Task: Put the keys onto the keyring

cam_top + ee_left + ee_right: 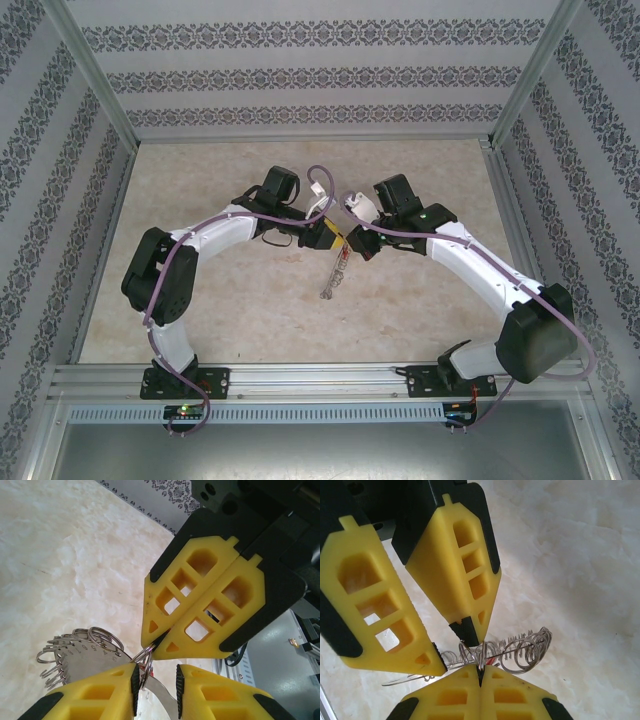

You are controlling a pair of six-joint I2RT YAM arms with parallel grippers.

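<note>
Bottom centre, right gripper (480, 676) clamps one wire loop of the light, slippery-looking keyring (522, 650); left gripper (454, 654) half-open astride it.

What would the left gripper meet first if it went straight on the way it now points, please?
Most likely the right gripper, shut on a wire loop of the large grey metal keyring, directly ahead of the left gripper; depth is unclear.

Left arm (215, 232), right arm (480, 265): white links, black joint housings, lilac cables (316, 175) running alongside. Jaws yellow plastic, cut-out windows, black backing. Black base plates (185, 381).
</note>
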